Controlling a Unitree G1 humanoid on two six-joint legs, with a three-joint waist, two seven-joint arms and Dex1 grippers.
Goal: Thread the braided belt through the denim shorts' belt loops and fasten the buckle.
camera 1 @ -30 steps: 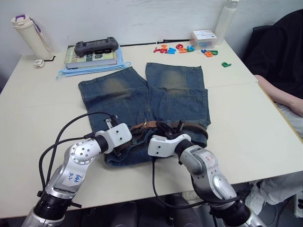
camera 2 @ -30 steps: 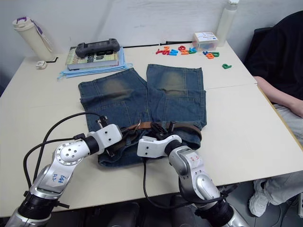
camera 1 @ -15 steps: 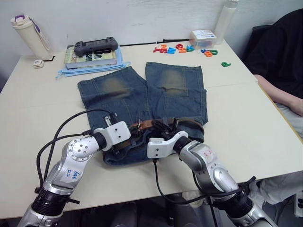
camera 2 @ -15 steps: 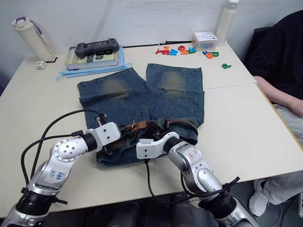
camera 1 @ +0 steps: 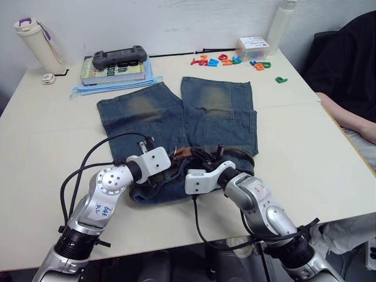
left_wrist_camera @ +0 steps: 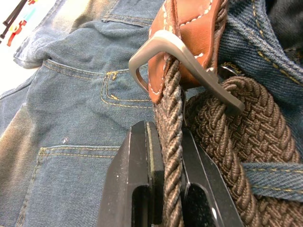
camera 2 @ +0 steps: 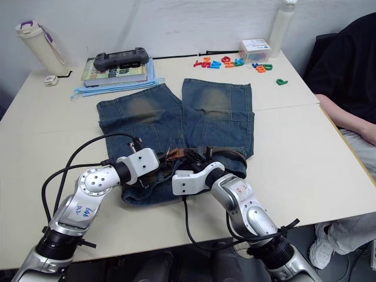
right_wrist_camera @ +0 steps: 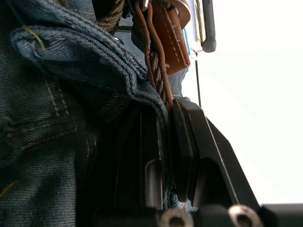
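1. The denim shorts [camera 1: 176, 126] lie flat on the table [camera 1: 305, 153], legs pointing toward the far wall and waistband toward the robot.
2. The braided belt [left_wrist_camera: 222, 142] runs along the waistband of the denim shorts; its tan leather end sits at the middle of the waistband.
3. The buckle [left_wrist_camera: 177, 52] rests on the denim shorts at mid-waistband, joined to the tan leather tab, with a braided strand passing through its frame.
4. One of the belt loops [left_wrist_camera: 272, 172] crosses over the braided belt just beside the buckle.
5. The left gripper [left_wrist_camera: 166, 142] is at the waistband of the denim shorts, left of centre. Its fingers [left_wrist_camera: 137, 161] are clamped on a strand of the braided belt, just short of the buckle.
6. The right gripper [right_wrist_camera: 163, 123] is at the waistband right of centre, close to the left gripper. Its fingers [right_wrist_camera: 187, 137] are pinched on the folded waistband edge of the denim shorts, with the braided belt's end just beside them.
7. A stack of books [camera 1: 111, 69] with a game controller [camera 1: 119, 57] on top lies beyond the left leg of the denim shorts.
8. Coloured plastic letters [camera 1: 226, 60] lie beyond the right leg.
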